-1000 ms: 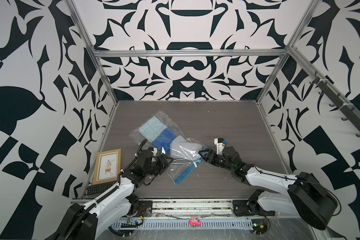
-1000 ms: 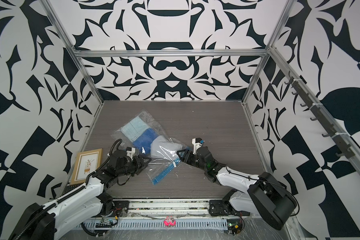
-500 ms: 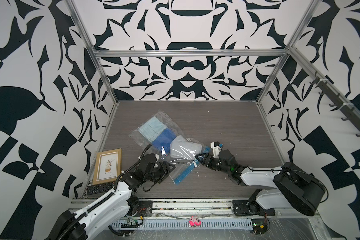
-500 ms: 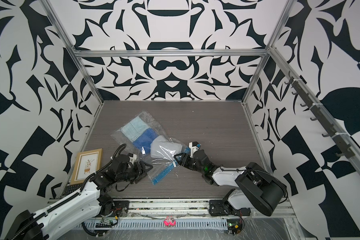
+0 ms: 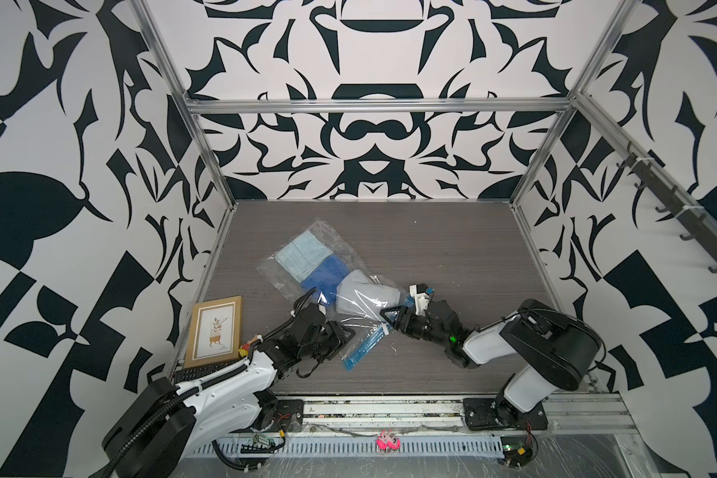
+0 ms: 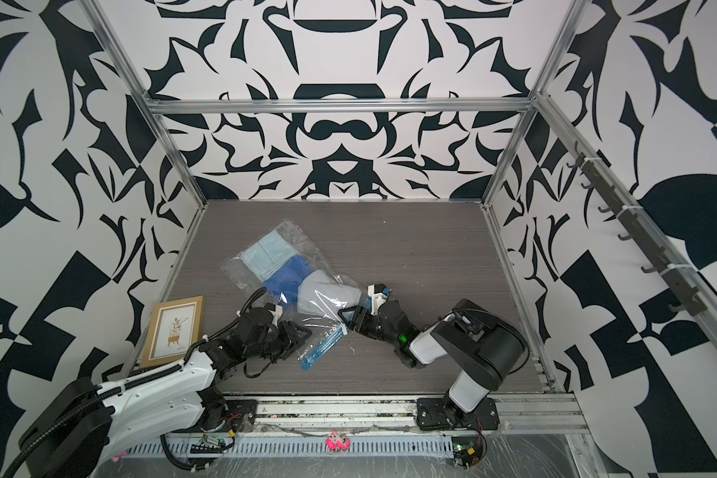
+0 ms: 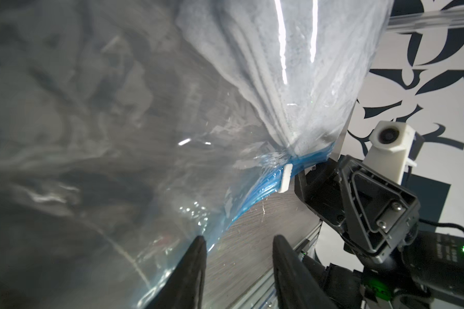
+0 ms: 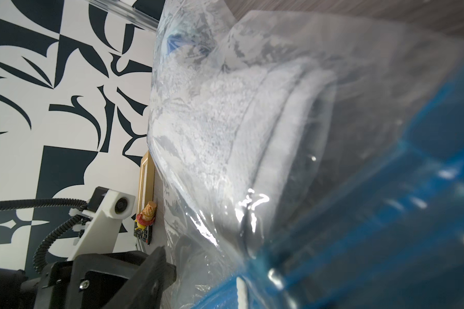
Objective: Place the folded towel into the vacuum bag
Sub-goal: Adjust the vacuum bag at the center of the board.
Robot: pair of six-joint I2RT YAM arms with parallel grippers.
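The vacuum bag [image 5: 328, 234] is laid slantwise on the table [image 5: 431, 248], with its blue zip strip [image 5: 363, 347] turned toward the arms so that the mouth can be reached from both sides. The grey folded towel [image 5: 363, 291] is seen inside the bag, just behind the strip, with a dark blue cloth [image 5: 323, 277] and a pale blue cloth [image 5: 303, 254] packed deeper in. Through the film in the left wrist view, its folded end is seen to reach down to the strip beside the white slider [image 7: 285, 178]. The placing is therefore judged nearly done, though the towel may need to be pushed further from the mouth.

The left gripper [image 7: 238, 238] is set low at the near corner of the mouth. Its jaws are parted moderately, bare table is seen between them, and nothing is seen clamped.

The right gripper [image 5: 392, 318] is placed against the opposite side of the mouth, apparently so that the film is held up. Whether its jaws are closed on the plastic cannot be told, since the tips are hidden by the bag.

A framed picture [image 5: 216, 331] is seen beside the left arm.
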